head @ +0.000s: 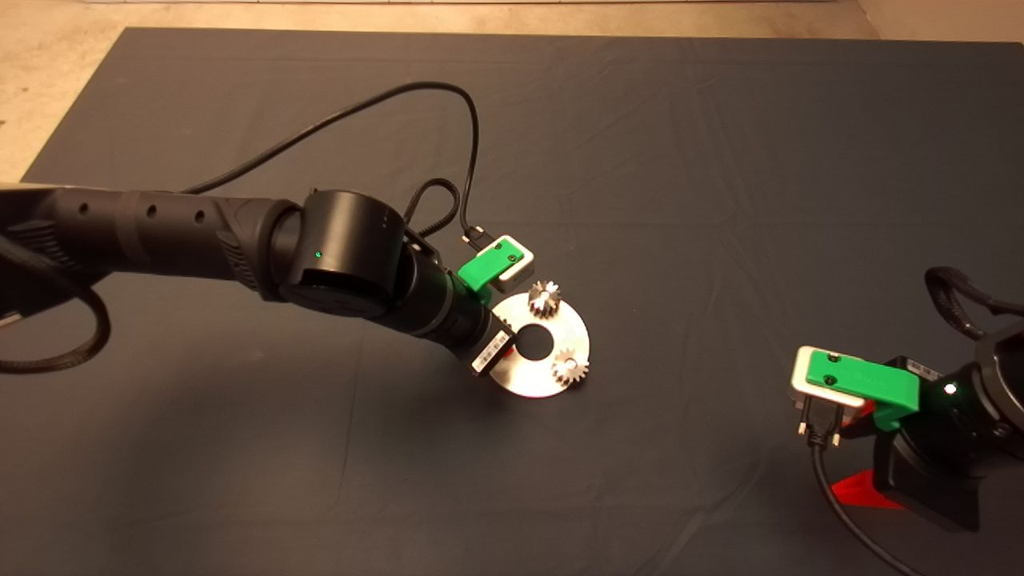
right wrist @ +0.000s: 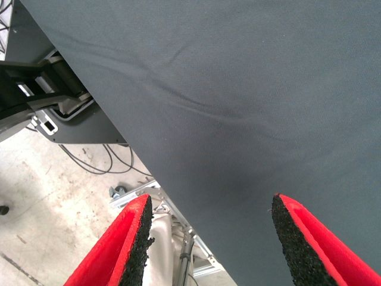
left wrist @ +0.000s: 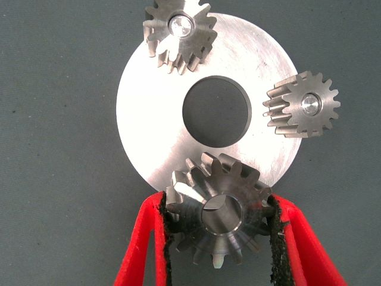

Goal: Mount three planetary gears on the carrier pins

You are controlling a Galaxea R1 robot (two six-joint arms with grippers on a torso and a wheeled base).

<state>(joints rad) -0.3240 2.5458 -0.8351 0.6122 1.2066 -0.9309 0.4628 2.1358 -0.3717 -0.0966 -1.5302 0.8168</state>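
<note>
1. Over the near-left edge of the disc [left wrist: 161, 119], the left tool [left wrist: 217, 223] has its red fingers [left wrist: 143, 238] closed in on the third gear [left wrist: 217, 211], black pads pressed against the teeth on both sides.
2. That gear sits tilted between the pads, its bore facing the wrist camera, and it overlaps the rim of the disc; whether it is on a pin or touching the disc, I cannot tell.
3. Moving out across the disc: two more planetary gears are already seated, one [left wrist: 177, 33] on the far side of the big central hole and one [left wrist: 303, 106] off to the side, hanging a little over the rim.
4. Each seated gear shows a shiny carrier pin [left wrist: 180, 25] end in its bore, the second pin [left wrist: 311, 105] just as bright.
5. From the head camera, the left arm reaches in from the left, its wrist covering the disc's left portion [head: 532, 380], with the two seated gears [head: 545, 298] and [head: 570, 368] clear on the right half.
6. The disc lies flat on the dark mat [head: 720, 200] covering the desk, about mid-mat.
7. Well apart, at the lower right edge, the right tool [right wrist: 208, 238] waits with its fingers partly open and nothing between them, hanging over the mat's edge with bare floor [right wrist: 53, 196] showing beyond.
</note>
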